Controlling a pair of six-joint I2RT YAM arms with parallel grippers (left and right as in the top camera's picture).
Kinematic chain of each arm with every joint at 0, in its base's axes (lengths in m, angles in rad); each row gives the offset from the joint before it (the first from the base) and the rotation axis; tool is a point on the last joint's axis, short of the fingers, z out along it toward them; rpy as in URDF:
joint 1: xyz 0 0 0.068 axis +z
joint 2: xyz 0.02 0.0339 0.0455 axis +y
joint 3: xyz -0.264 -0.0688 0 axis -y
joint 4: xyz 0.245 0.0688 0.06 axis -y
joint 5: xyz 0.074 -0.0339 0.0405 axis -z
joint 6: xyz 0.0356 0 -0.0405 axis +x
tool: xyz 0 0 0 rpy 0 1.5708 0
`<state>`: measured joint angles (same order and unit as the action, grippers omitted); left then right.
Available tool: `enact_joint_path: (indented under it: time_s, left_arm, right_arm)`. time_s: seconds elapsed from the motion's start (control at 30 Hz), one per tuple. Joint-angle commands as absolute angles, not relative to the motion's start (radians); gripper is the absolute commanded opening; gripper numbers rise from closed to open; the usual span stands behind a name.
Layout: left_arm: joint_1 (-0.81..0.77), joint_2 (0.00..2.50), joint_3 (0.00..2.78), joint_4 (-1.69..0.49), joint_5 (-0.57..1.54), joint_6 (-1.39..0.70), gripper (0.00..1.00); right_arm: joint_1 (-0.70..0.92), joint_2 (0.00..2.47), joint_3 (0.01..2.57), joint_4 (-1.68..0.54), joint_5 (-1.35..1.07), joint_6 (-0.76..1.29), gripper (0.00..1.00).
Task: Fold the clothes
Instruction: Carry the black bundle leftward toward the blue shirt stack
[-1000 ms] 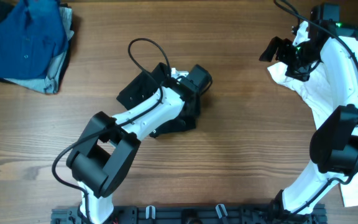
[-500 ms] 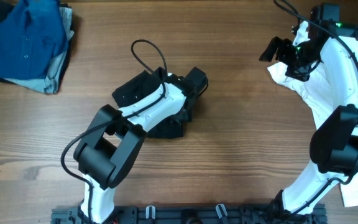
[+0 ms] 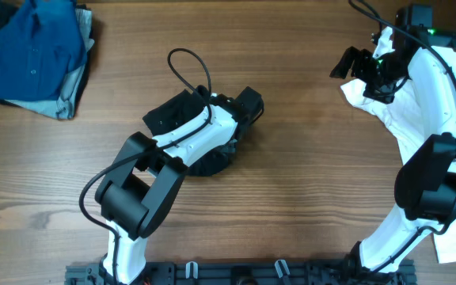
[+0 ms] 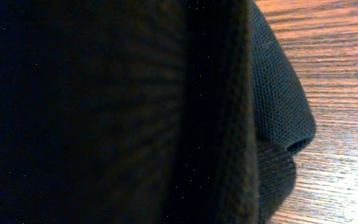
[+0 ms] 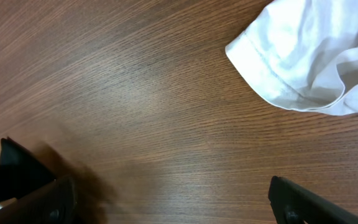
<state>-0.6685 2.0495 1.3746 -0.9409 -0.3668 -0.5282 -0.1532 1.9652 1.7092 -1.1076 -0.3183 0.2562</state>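
Left gripper (image 3: 240, 119) clamps the black T-shirt (image 3: 169, 117) at tabletop (image 3: 307, 198) centre; right gripper (image 3: 353, 62) hangs with jaws wide open near the far right corner, beside the white T-shirt (image 5: 303, 56).

Bright, even overhead light; left wrist view dim, blurry against black T-shirt (image 4: 104, 112).

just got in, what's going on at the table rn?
The left gripper is down on the bunched black T-shirt mid-table and shut on its fabric; its wrist view shows almost nothing but black cloth. The shirt is crumpled, not yet folded. The right gripper hangs open over the table at the far right, beside the white T-shirt, holding nothing. A blue shirt lies in the far left corner, with neither arm near it.
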Motion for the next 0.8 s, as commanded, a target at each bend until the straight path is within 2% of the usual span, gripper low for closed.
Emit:
enact_joint_path:
  time_s: [0.0,0.03,0.07,0.5,0.77]
  left_arm:
    - [-0.659,2.119,1.336,-0.941,-0.328,-0.527,0.26]
    - [-0.659,2.119,1.336,-0.941,-0.329,-0.527,0.24]
    - [-0.659,2.119,1.336,-0.941,-0.333,-0.527,0.04]
    - [-0.704,2.119,1.336,-0.938,-0.408,-0.533,0.04]
    - [-0.727,2.043,1.336,-0.951,-0.585,-0.699,0.04]
  right_arm:
    - [-0.147,1.966,1.718,-1.110,-0.339,0.239,1.00]
    - [-0.147,1.966,1.718,-1.110,-0.339,0.240,1.00]
    - [-0.147,1.966,1.718,-1.111,-0.339,0.239,1.00]
    - [-0.147,1.966,1.718,-1.117,-0.338,0.239,1.00]
    - [-0.147,1.966,1.718,-1.116,-0.338,0.246,1.00]
